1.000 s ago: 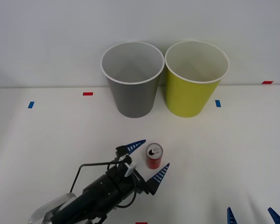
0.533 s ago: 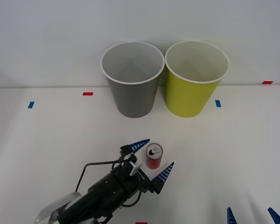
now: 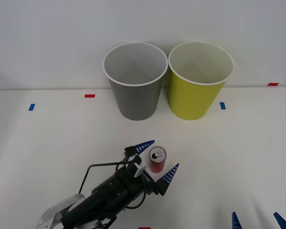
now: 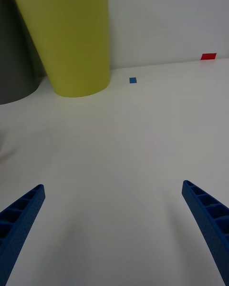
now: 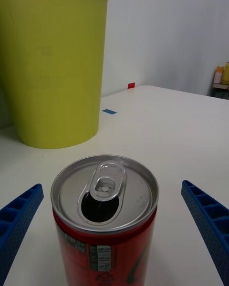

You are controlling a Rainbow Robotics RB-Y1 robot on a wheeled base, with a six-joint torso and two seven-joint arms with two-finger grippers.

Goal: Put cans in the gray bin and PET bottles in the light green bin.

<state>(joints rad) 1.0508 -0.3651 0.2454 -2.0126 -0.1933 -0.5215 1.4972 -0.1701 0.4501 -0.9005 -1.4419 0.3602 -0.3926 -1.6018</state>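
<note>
Red can (image 3: 157, 160) stands upright on the counter (image 3: 238, 152), now bracketed by the left end effector (image 3: 157, 161), which has crept forward with fingers spread; closing comes next, likely. Its wrist view reveals the can's opened tab hole. Right end effector (image 3: 255, 222) waits released, facing the light green bin (image 4: 67, 38) beside the gray bin (image 3: 136, 81).

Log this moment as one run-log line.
left hand: open, straddling red can | right hand: open, parked near table edge | gray bin: empty

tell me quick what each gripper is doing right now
Left gripper: open, one blue finger on each side of the red can, not gripping it.
Right gripper: open, holding nothing, low at the table's near edge.
</note>
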